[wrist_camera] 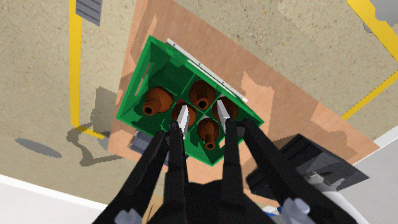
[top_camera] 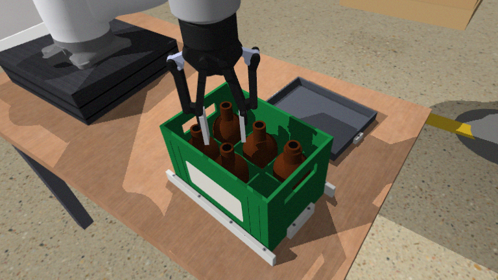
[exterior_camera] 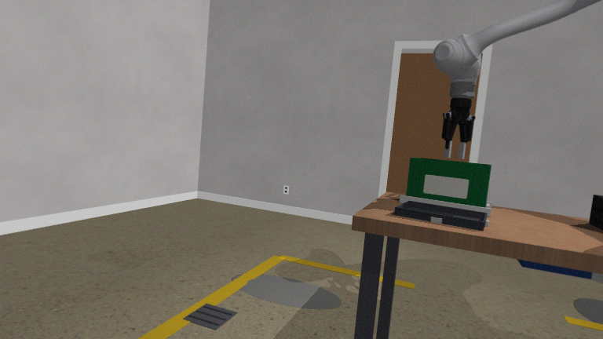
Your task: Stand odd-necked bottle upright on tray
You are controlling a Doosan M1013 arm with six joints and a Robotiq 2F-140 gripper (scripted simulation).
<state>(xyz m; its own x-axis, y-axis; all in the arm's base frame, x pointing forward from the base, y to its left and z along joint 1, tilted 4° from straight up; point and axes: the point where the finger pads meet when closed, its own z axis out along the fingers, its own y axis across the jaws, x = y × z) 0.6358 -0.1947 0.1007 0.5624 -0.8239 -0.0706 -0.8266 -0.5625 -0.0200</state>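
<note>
A green crate stands on the wooden table and holds five brown bottles in its cells. They are the back one, the left one, the middle one, the front one and the right one. My gripper is partly open with nothing between its fingers. It points straight down over the crate's back-left part. In the top view its fingers frame the back bottle. In the exterior view its tips hang just above the crate's rim. The dark grey tray lies empty behind the crate.
One front cell of the crate holds no bottle. White rails border the crate's base. The robot's black plinth sits at the table's back left. The table edge runs close to the tray's right side.
</note>
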